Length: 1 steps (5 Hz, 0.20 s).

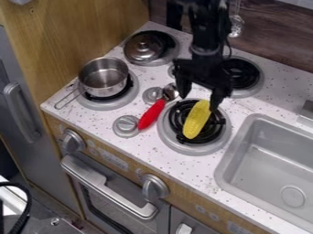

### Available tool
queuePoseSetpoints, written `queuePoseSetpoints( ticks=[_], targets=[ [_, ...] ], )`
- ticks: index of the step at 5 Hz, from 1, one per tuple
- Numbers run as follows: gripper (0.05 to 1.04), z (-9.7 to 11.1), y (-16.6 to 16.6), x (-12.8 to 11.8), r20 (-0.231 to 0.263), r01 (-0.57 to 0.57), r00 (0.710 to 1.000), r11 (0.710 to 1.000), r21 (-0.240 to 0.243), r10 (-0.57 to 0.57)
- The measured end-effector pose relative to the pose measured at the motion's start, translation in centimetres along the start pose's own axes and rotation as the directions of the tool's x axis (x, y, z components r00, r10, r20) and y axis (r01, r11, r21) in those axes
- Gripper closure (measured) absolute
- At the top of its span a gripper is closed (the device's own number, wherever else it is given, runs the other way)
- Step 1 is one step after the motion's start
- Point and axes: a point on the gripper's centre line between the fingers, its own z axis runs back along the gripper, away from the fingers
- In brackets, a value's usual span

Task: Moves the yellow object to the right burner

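Yellow corn (196, 120), one cob, lies on one burner (177, 117) of four.

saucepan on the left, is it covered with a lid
No, the saucepan is uncovered, with its bare metal inside open to view from above.

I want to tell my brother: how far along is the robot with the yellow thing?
The yellow corn already lies on the front right burner, so the move looks done. The gripper is open by the corn's far end, seemingly holding nothing. Maybe only backing away is left.
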Motion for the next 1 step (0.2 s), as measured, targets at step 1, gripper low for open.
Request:
queuePoseSetpoints(
  ticks=[1],
  targets=[
    [0.087,1.00,0.79,-0.47,0.007,-0.006,1.000,1.000,-0.010,0.007]
  ],
)
